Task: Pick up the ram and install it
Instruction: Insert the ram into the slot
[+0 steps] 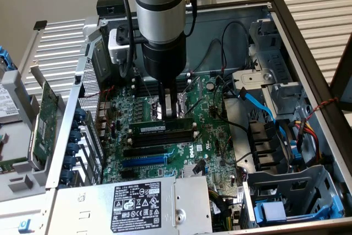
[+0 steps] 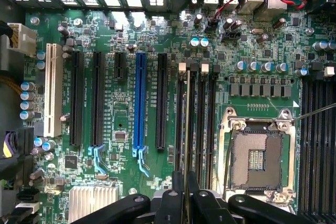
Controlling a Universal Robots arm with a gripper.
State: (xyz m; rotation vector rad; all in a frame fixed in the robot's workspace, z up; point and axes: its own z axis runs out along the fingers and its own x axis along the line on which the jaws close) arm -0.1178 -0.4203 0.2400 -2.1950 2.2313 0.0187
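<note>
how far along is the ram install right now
Done: the ram is picked up. In hand: the gripper is shut on its top edge, holding it upright along the black memory slots beside the empty CPU socket. Left: I cannot tell whether it is pushed fully home in a slot, and the gripper has not let go.

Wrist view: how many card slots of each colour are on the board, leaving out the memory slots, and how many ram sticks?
white card slot: 1
blue card slot: 1
black card slots: 4
ram, seen edge-on and held in the gripper: 1
Total: 7
</note>
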